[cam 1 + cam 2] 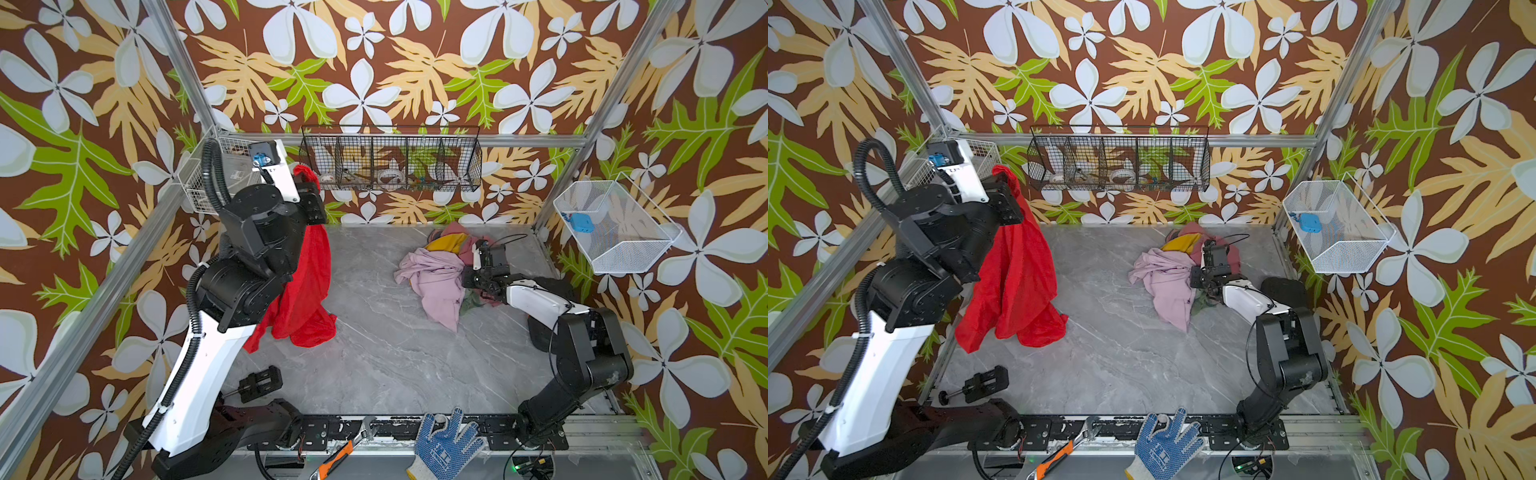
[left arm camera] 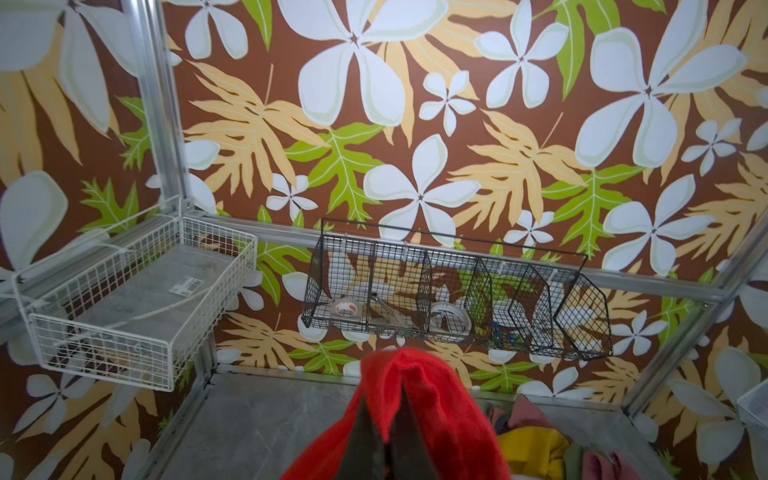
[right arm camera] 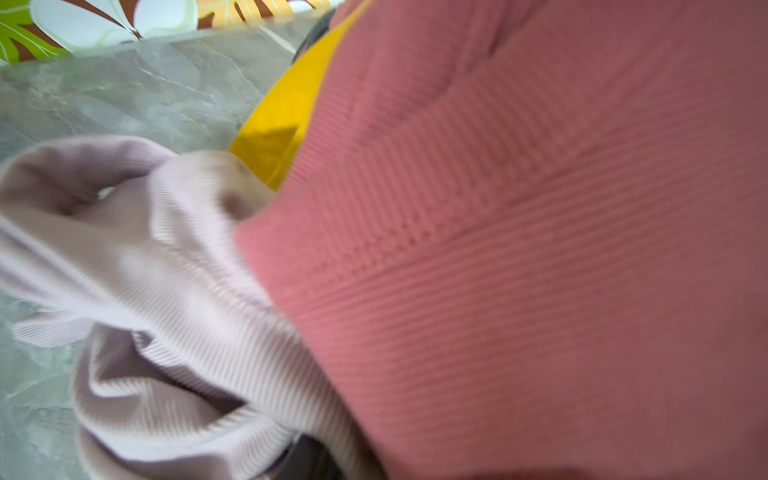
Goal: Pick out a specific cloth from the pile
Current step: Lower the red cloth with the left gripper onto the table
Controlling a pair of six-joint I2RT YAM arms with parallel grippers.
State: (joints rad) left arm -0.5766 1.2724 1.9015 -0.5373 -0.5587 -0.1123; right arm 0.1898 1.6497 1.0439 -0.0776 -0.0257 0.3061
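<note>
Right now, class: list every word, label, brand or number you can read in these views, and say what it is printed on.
None can be read for certain.
Glove: dark blue printed mark, not legible.
Sticker on the slab in the white basket: too small to read.
Tape roll in the black basket: red print, blurred.
Left arm's white link: small dark lettering, too small.

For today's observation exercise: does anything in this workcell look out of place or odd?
Yes. A blue dotted work glove and an orange-handled wrench lie loose on the front rail by the arm bases, away from the pile. The red cloth hanging from the left gripper is expected.
</note>
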